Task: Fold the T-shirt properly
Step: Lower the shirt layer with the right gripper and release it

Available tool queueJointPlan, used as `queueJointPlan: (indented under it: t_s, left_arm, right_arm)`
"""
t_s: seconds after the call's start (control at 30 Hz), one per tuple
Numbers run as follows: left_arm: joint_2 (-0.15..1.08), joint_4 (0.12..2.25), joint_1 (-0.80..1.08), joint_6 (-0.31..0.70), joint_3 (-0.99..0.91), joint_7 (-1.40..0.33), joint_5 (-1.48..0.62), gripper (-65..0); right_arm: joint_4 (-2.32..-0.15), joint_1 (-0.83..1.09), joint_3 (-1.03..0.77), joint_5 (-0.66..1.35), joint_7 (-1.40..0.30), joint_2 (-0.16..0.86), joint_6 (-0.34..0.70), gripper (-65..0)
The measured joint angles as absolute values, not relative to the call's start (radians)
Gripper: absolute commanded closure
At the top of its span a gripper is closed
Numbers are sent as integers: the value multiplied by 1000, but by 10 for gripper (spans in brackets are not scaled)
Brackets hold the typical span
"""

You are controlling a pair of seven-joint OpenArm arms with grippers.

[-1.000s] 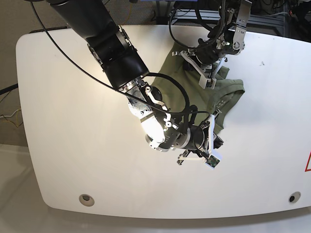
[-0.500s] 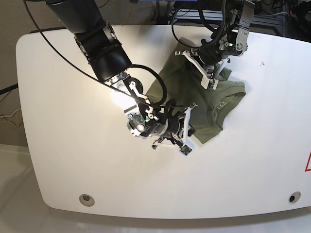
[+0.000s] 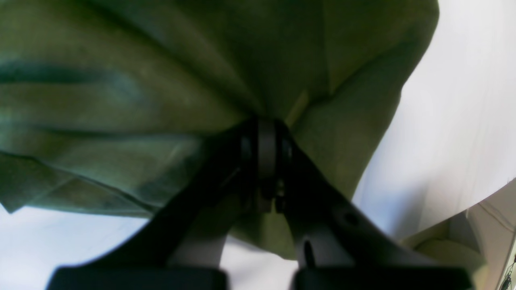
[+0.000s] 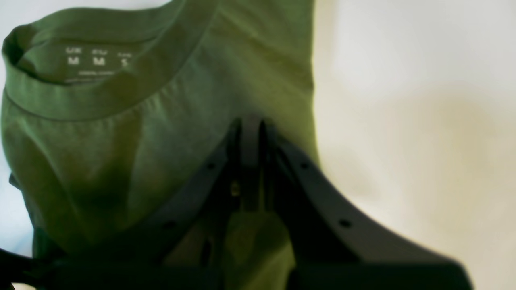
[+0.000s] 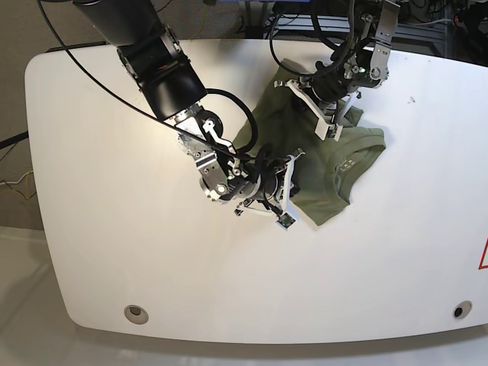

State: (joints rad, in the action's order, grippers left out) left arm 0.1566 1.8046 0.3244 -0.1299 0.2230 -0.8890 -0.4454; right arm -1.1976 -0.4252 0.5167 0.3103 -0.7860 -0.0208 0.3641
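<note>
The olive-green T-shirt (image 5: 329, 156) lies bunched on the white table (image 5: 107, 229), right of centre, with its ribbed neck (image 5: 355, 163) toward the right. My left gripper (image 5: 326, 122) is shut on the shirt's far edge; in the left wrist view its fingertips (image 3: 266, 133) pinch a gathered fold of the shirt (image 3: 141, 80). My right gripper (image 5: 291, 187) is shut on the shirt's near left edge; in the right wrist view it (image 4: 248, 133) pinches the shirt (image 4: 121, 153) just below the neck and size label (image 4: 96, 60).
Black cables (image 5: 252, 126) loop from my right arm over the shirt's left side. Two round holes (image 5: 136, 312) (image 5: 457, 310) sit near the table's front edge. A red mark (image 5: 483, 255) is at the right edge. Equipment stands behind the table's far edge.
My right gripper has moved left and away from the front edge, carrying the shirt's near edge with it. The left gripper has stayed almost in place and still holds the far edge.
</note>
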Motion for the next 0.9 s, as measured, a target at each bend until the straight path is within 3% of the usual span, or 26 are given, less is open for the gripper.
queueJointPlan:
  t_s: [0.33,0.7,0.9]
  left_arm:
    - [159,1803,324,-130,223,-886,-446,0]
    - [187,1798,315,-122,224,-884,-455,0]
    - [201,1751,280,-97,192,-888,-502,0]
  right_arm:
    - [-1017,-411,516,345,-669,-49,371,0]
    - [-938,-378,512,414,-478,9,420,0]
    - [-942,-370,511,450,-469,50,434,0]
